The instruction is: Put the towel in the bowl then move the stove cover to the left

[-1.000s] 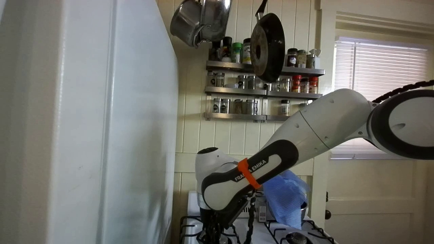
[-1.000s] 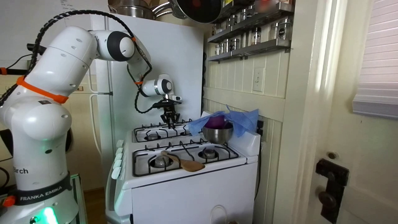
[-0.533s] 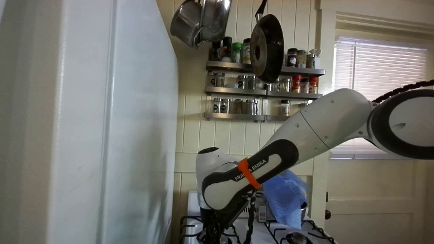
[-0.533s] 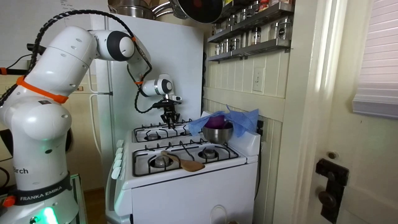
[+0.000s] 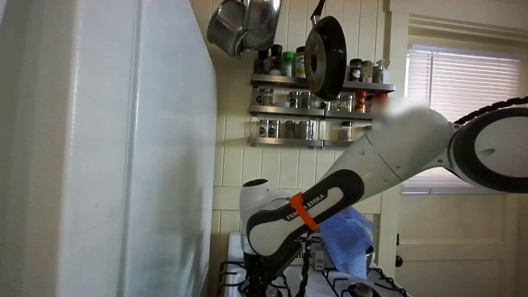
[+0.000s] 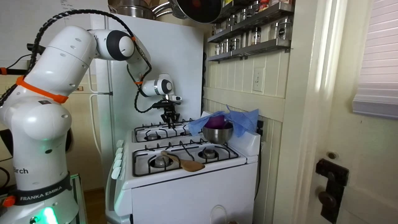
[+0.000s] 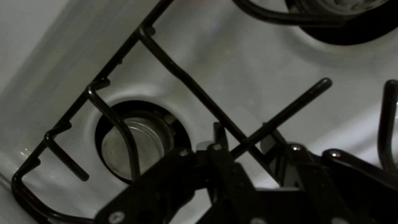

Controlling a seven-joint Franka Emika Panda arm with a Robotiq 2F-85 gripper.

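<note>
Towel (image 6: 245,120) over bowl (image 6: 217,136), that step looks done. Gripper (image 7: 244,137) part-wide, not clear whether anything's held. Grate (image 7: 202,95), likely the stove cover, lies at its tips: long bar runs diagonally between the jaws in wrist view.

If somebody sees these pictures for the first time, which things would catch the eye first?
Most likely the white robot arm with orange bands, extending over the white gas stove. Next, perhaps the bright blue cloth towel hanging over the round metal bowl at the stove's back, with something purple showing at the bowl's mouth. Third might be the brown wooden spoon, lying on the stove's nearer half in an exterior view.
</note>
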